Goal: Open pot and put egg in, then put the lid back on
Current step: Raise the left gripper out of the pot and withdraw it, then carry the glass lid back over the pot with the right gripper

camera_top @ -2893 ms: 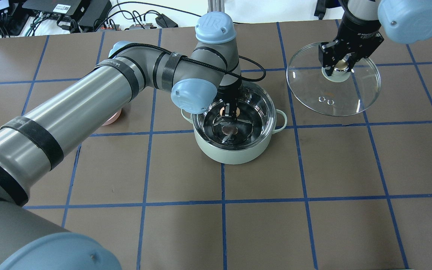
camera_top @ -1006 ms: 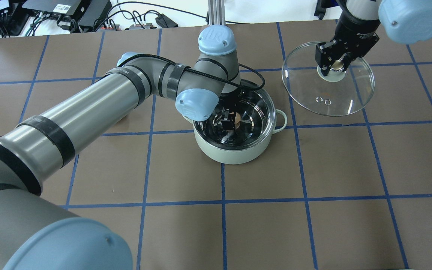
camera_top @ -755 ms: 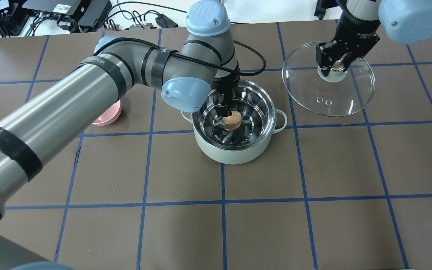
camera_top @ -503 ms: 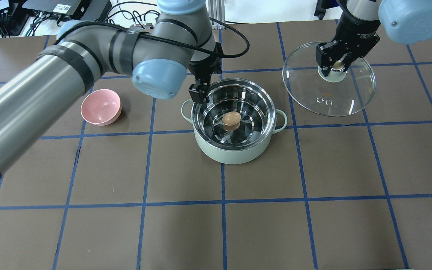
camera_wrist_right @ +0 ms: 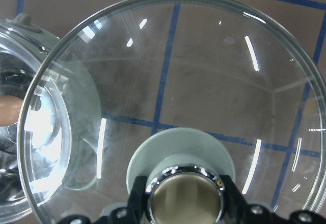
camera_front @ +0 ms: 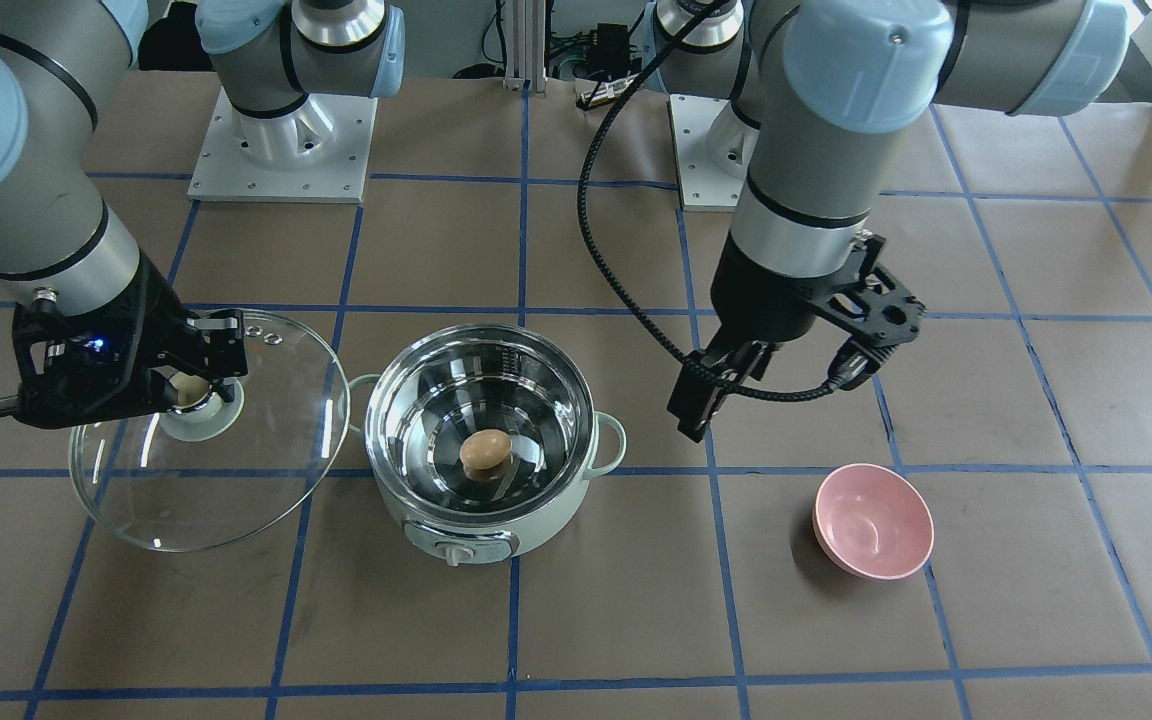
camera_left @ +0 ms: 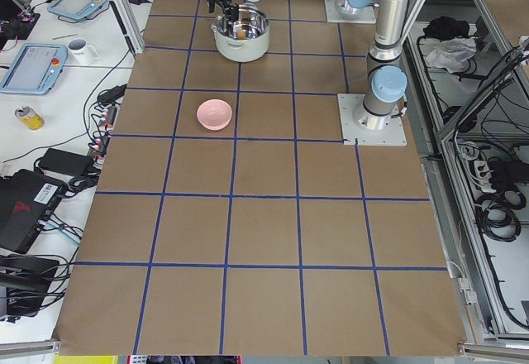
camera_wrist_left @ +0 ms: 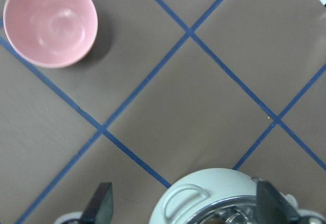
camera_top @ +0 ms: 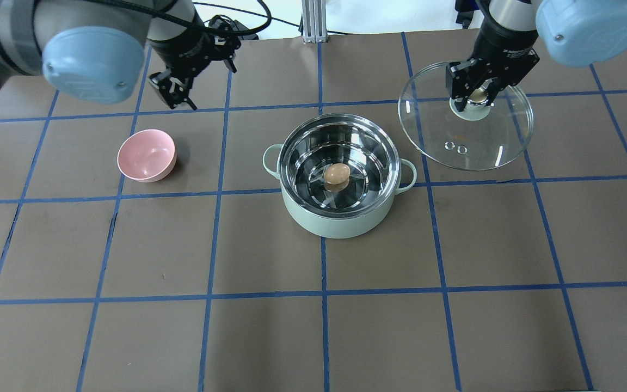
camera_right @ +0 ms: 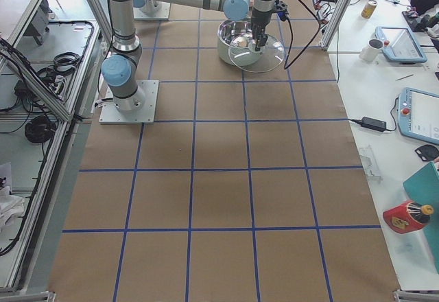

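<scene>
The mint-green pot [camera_top: 340, 226] stands uncovered mid-table, also in the front view [camera_front: 481, 525]. The tan egg [camera_top: 337, 173] lies alone on its steel bottom [camera_front: 486, 450]. My right gripper [camera_top: 477, 98] is shut on the knob [camera_wrist_right: 183, 198] of the glass lid [camera_top: 466, 141] and holds it level beside the pot, to the pot's right, above the table [camera_front: 236, 470]. My left gripper [camera_top: 204, 84] is open and empty, raised back-left of the pot, between the pot and the pink bowl [camera_front: 766, 395]. Its wrist view shows the pot's handle side [camera_wrist_left: 224, 180].
A pink bowl [camera_top: 147, 155] sits empty on the table left of the pot, also in the front view [camera_front: 873, 520] and left wrist view [camera_wrist_left: 50, 23]. Brown mat with blue grid lines covers the table. Cables and boxes lie beyond the far edge.
My left gripper let go of the egg in the pot, rose out and swung away to the back left, uncovering the pink bowl. The lid moved slightly toward the pot.
</scene>
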Motion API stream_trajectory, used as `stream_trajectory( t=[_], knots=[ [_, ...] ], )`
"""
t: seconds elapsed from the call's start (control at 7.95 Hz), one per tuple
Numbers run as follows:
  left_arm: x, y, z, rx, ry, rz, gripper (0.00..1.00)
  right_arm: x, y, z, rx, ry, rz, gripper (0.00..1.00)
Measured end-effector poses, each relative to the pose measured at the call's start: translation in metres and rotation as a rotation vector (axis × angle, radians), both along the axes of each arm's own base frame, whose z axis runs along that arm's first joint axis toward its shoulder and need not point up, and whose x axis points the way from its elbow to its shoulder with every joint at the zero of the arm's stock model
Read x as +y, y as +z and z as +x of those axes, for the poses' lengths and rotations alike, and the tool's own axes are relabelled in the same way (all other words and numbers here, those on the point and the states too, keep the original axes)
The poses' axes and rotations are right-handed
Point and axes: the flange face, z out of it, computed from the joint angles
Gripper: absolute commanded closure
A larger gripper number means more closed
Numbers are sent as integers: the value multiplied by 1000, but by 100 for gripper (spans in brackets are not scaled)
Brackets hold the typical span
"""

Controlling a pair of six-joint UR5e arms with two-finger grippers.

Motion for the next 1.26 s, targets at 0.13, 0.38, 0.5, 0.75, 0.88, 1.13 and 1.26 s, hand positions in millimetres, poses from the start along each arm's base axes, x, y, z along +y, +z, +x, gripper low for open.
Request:
stream_trajectory(
  t=[0.13,0.38,0.5,0.75,0.88,1.13,1.26],
  knots=[
    [2,17,29,-57,-128,-27,0,3,0,24,1,-9,-6,100],
    [12,44,63,-169,-387,-50,0,12,-4,72,1,-26,-9,100],
    [21,53,71,-199,-476,-31,0,16,-7,94,0,-35,-11,100],
    [37,68,77,-240,-633,-14,0,26,-19,150,2,-57,-24,100],
    [42,73,75,-247,-676,-14,0,32,-26,175,3,-66,-24,100],
    [47,76,69,-218,-711,-27,0,41,-44,211,11,-64,-13,100],
    [49,78,67,-202,-717,-33,0,43,-51,222,12,-65,-12,100]
  ],
)
